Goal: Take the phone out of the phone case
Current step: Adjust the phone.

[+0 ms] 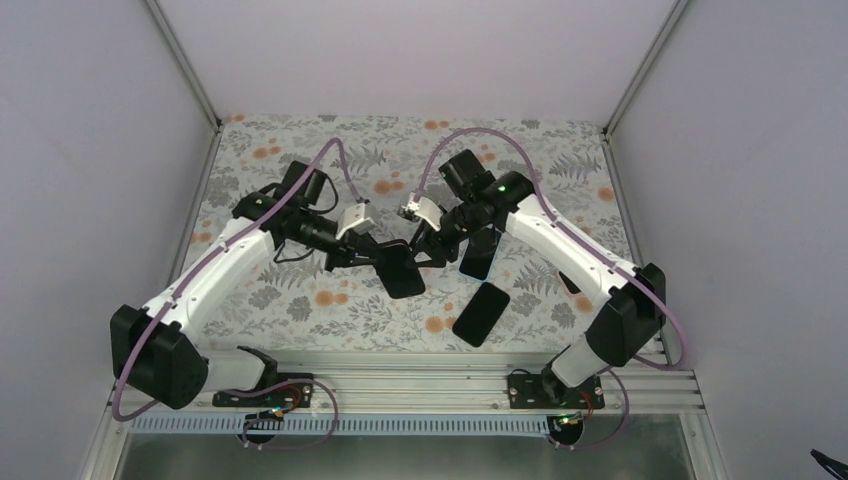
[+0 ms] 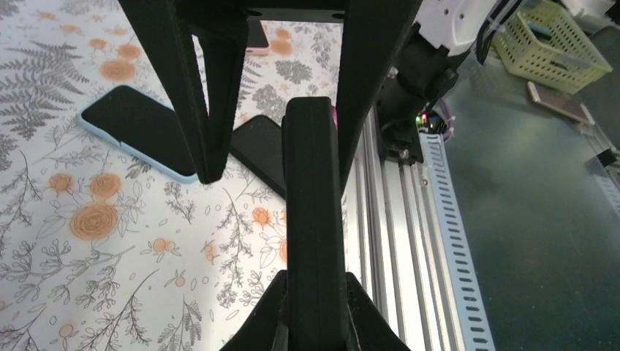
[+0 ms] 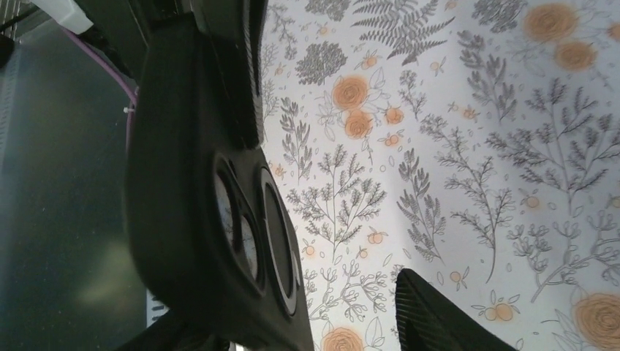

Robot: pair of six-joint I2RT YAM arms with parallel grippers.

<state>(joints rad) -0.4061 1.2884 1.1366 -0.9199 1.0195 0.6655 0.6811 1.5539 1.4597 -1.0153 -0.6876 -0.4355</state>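
A black phone in a black case (image 1: 403, 270) hangs above the table, held edge-on. My left gripper (image 1: 383, 256) is shut on its near end; in the left wrist view the case edge (image 2: 314, 190) runs up from between my fingertips (image 2: 281, 292). My right gripper (image 1: 424, 243) is open, with its two fingers (image 2: 208, 102) straddling the phone's far end and closing. In the right wrist view the case back with its camera lenses (image 3: 241, 219) fills the left side, and one finger (image 3: 439, 318) stands apart on the right.
Three other phones lie on the floral mat, among them one dark (image 1: 482, 252), one near the front edge (image 1: 481, 313). In the left wrist view one has a light blue case (image 2: 139, 128). The aluminium rail (image 2: 409, 241) runs along the table front. A yellow basket (image 2: 548, 36) sits beyond.
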